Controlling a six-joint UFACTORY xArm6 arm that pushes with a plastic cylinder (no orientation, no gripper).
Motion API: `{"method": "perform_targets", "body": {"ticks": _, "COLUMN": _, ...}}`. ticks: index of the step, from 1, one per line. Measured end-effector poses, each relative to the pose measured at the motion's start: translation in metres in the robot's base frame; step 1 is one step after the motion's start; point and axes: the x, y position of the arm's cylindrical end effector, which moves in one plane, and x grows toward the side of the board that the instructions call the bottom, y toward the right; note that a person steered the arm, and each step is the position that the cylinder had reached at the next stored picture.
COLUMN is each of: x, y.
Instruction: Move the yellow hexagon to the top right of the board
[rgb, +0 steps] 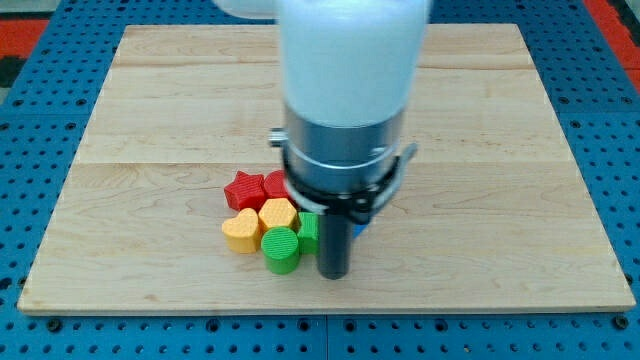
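Observation:
The yellow hexagon (277, 214) sits in a tight cluster of blocks at the lower middle of the wooden board (150, 120). A red star (243, 189) lies to its upper left, with another red block (276, 183) beside it. A yellow heart (241, 232) lies at its lower left. A green cylinder (282, 249) lies just below it, and a green block (308, 231) to its right. My tip (333, 274) rests on the board just right of the green blocks, below and right of the hexagon. A sliver of a blue block (363, 226) shows behind the rod.
The arm's large white and grey body (345, 100) hangs over the middle of the board and hides what lies behind it. The board lies on a blue pegboard surface (40, 40). A red edge (615, 20) shows at the view's top right.

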Motion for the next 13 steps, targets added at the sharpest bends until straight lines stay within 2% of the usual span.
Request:
{"method": "perform_targets", "body": {"ticks": 1, "x": 0.000, "y": -0.039}}
{"method": "perform_targets", "body": {"ticks": 2, "x": 0.000, "y": -0.048}}
{"method": "perform_targets", "body": {"ticks": 3, "x": 0.028, "y": -0.083}}
{"method": "perform_targets", "body": {"ticks": 4, "x": 0.023, "y": -0.130}}
{"method": "perform_targets", "body": {"ticks": 5, "x": -0.009, "y": -0.151}}
{"method": "perform_targets", "body": {"ticks": 6, "x": -0.024, "y": -0.182}}
{"method": "perform_targets", "body": {"ticks": 8, "x": -0.078, "y": -0.122}}
{"method": "perform_targets", "body": {"ticks": 9, "x": -0.072, "y": -0.100}}
{"method": "perform_targets", "body": {"ticks": 10, "x": -0.048, "y": -0.136}}
{"method": "perform_targets", "body": {"ticks": 12, "x": -0.042, "y": -0.204}}
{"method": "perform_targets", "body": {"ticks": 13, "x": -0.037, "y": -0.179}}
